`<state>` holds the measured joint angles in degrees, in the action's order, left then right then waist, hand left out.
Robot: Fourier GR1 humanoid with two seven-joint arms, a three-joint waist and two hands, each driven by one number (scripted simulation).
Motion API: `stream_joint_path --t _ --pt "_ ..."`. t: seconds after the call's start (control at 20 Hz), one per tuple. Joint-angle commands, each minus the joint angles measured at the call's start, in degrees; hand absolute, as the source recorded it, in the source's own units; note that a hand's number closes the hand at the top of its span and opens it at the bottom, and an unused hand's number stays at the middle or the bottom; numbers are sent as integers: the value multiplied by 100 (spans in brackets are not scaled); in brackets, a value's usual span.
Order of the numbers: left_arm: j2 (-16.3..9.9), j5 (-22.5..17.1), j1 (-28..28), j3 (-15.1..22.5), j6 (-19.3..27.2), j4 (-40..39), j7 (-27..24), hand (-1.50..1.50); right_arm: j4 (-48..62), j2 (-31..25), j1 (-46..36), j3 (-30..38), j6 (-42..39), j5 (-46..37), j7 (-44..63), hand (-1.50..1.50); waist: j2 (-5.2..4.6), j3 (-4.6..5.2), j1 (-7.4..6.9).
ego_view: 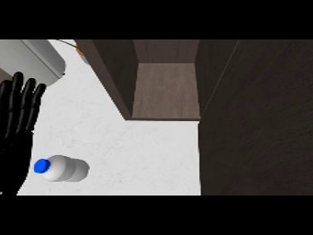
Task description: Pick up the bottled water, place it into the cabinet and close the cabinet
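Bottled water [62, 168] stands upright in the lower left of the frame, on the white counter [138, 147]. Its blue cap [41, 166] points toward the frame's left edge and slightly up, so its long axis runs roughly left to right across the picture, tilted a little. The body is whitish and short, with the base toward the right.

Just beside the cap, at the far left of the frame, the left hand [6, 133] shows as a black palm with straight fingers pointing up the picture; it is open and holds nothing. Whether it touches the bottle cannot be told; the cap sits very near its right edge. The right hand does not show.

To the right of the bottle the counter is bare white stone up to the dark door [267, 119], a large brown panel that fills the right side of the frame from top to bottom. The cabinet [165, 87] stands open in the upper middle: its wooden floor and side walls are visible, and its front lip ends at mid-height of the frame. Between the bottle and that opening lies an unobstructed stretch of counter running up and to the right.

In the upper left corner a pale grey rounded object [30, 57] rests at the counter's back edge, above the fingers.
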<state>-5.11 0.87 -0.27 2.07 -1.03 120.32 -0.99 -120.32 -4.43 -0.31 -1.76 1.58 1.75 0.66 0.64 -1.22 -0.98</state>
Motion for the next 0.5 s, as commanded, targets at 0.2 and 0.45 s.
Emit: stream_joint_path --t 0.2,0.45 --pt "-311 -1201 1237 -1150 -462 1010 -138 -150 -699 113 835 -260 -179 -34 -415 -150 -39 124 56" --pt "38 -1957 2396 -993 -471 1310 845 -150 -1146 -13 1423 -524 -290 534 1156 -150 -3 126 -27"
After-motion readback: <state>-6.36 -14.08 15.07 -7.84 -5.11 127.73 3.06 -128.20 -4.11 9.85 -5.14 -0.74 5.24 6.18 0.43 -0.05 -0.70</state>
